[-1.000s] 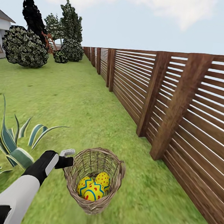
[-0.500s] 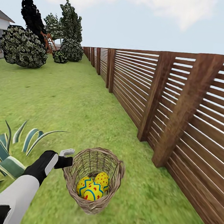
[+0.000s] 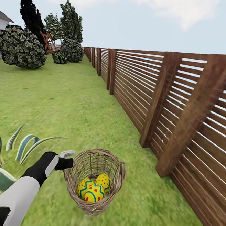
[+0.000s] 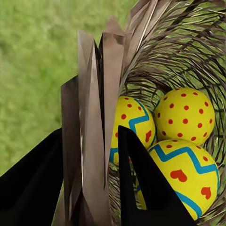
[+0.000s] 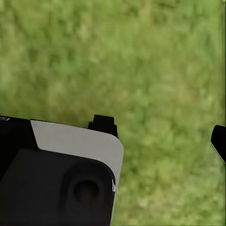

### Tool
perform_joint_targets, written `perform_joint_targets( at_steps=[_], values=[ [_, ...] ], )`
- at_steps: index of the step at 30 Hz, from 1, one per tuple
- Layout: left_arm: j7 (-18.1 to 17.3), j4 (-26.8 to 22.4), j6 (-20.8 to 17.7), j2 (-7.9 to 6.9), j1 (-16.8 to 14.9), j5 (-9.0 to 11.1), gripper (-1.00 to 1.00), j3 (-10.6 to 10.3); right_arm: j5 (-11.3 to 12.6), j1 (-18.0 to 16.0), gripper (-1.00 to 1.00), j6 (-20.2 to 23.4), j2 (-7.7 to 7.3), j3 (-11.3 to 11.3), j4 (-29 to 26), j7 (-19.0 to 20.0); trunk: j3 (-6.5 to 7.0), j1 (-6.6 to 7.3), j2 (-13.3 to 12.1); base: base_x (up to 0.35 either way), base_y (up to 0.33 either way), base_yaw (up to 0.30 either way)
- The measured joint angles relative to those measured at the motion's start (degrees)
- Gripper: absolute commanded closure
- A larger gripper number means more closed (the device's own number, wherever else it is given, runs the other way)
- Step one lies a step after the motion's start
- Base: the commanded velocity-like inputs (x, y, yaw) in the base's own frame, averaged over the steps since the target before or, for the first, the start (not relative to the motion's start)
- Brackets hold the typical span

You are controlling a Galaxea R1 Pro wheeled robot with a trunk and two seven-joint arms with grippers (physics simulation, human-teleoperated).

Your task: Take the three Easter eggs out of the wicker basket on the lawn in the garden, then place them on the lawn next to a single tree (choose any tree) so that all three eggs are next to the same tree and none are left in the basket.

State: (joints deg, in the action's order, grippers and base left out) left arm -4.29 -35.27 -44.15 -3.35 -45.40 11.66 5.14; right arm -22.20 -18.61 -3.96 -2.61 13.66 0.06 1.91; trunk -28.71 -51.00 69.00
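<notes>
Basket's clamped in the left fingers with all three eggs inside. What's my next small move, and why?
Probably keep the grip and roll on toward the trees far down the lawn. The left gripper pinches the basket rim, the eggs sit inside, and no pale trunk stands nearby.

Wicker basket's open top shows most of three Easter eggs (image 3: pixel 93 190)

Three eggs (image 3: pixel 93 189) in one basket (image 3: pixel 115 175); one fence (image 3: pixel 181 116); one striped spiky plant (image 3: pixel 5 158); several bushes (image 3: pixel 22 47).
</notes>
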Motion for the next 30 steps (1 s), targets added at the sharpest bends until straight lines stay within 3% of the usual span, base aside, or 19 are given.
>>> perform_joint_targets(
  at_steps=[30],
  values=[
    [0.0,0.0,0.02,0.07,0.0,0.01,1.0,0.0,0.0,0.01,-1.0,0.0,0.0,0.0,0.0,0.0,0.0,0.0,0.0,0.324,0.0,0.0]
  ],
)
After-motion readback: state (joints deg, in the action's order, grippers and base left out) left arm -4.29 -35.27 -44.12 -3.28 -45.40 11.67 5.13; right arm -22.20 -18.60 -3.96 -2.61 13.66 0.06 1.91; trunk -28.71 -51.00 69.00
